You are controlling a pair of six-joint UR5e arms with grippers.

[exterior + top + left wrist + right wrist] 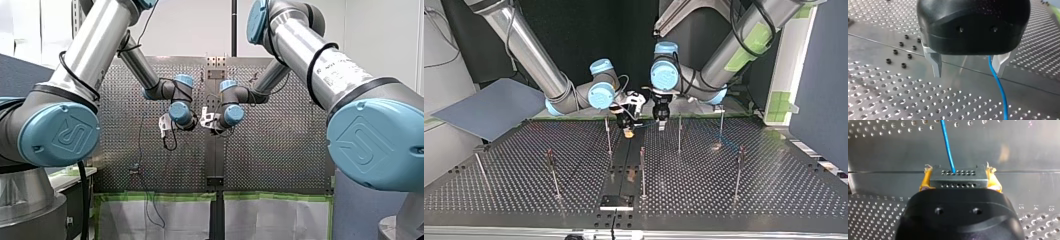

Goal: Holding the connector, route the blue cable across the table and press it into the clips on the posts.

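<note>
seen from across the bench (774, 195), the nearest thing is a small dark plate (616, 201) at the middle of the front edge. a smooth strip (621, 162) runs away from it between the perforated fields. thin upright posts (642, 170) stand in two loose rows, one nearer and one farther, well apart from each other.

over the strip, between two posts of the farther row, the two sets of jaws hang close side by side, pointing down at the bench.

the robot's right arm (529, 55) – entering at this view's left – has its jaws closed on the connector (958, 180). it is a grey block with two rows of small holes, clamped on both sides by yellow pads (925, 182). the blue cable (948, 147) leaves the row of holes farther from the jaws and runs off over the bare metal ahead.

the robot's left arm (734, 45) – entering at this view's right – holds its jaws wide open. the two metal fingers (936, 65) grip nothing. the blue cable passes through the gap between them, just beside one finger, and carries on above the perforated bench. whether it touches that finger cannot be told.

farthest back, past the bench's far edge at this view's left, lies a tilted blue-grey board (489, 107).
</note>
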